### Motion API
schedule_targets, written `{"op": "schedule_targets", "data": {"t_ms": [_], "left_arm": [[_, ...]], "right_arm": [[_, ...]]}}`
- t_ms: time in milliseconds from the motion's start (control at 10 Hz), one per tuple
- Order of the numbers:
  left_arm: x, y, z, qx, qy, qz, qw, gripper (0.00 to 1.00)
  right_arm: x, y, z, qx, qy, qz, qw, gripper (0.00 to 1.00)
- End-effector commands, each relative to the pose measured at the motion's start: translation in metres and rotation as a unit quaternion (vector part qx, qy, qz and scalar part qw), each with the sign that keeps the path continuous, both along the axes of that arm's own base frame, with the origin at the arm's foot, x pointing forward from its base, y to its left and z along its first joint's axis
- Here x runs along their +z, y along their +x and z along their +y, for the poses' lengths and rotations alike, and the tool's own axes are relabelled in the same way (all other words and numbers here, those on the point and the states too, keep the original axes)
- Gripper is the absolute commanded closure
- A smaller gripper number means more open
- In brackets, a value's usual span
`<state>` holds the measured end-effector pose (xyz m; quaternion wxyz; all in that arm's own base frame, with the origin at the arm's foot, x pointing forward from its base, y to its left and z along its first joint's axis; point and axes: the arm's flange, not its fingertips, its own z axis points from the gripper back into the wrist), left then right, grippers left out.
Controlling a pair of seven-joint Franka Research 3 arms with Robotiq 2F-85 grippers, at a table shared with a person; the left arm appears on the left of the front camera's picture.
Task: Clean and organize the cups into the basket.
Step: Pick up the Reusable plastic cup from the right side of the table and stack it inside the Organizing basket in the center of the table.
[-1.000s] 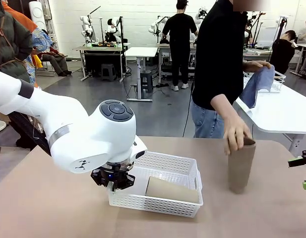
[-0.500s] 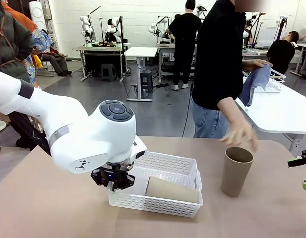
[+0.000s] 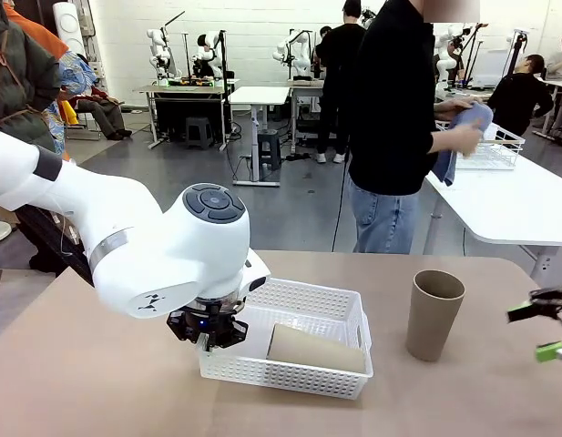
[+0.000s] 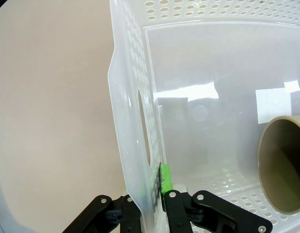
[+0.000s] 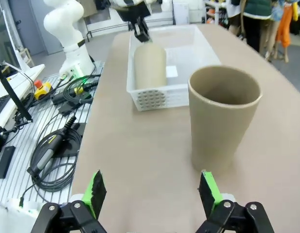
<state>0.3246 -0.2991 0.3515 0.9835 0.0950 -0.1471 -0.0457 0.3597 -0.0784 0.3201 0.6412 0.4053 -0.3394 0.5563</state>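
The left gripper (image 3: 209,344) is clamped on the left end wall of the white basket (image 3: 281,373), where one tan cup (image 3: 315,350) lies on its side, a second tan cup (image 3: 433,319) stands upright on the table (image 3: 98,382) to the right, apart from the basket, and the right gripper (image 3: 538,331) is farthest right, jaws wide and holding nothing.

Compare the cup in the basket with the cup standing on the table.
Pose: the basket cup lies on its side; the table cup stands upright. Place: the basket cup is inside the basket; the table cup is outside, to its right. Both tan, handleless.
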Motion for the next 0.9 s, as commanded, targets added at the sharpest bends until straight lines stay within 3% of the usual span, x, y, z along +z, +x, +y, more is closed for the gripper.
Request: {"op": "schedule_targets", "data": {"t_ms": [0, 300, 800], "left_arm": [[-0.002, -0.002, 0.001, -0.002, 0.008, -0.005, 1.0, 1.0], [-0.002, -0.002, 0.001, -0.002, 0.008, -0.005, 1.0, 1.0], [-0.002, -0.002, 0.001, -0.002, 0.008, -0.005, 1.0, 1.0]], "right_arm": [[-0.027, 0.033, 0.018, -0.011, -0.005, 0.03, 0.999, 0.0], [-0.047, 0.048, 0.035, -0.022, -0.017, 0.048, 0.998, 0.0], [-0.077, 0.076, 0.056, -0.029, -0.007, 0.038, 0.999, 0.0]]}}
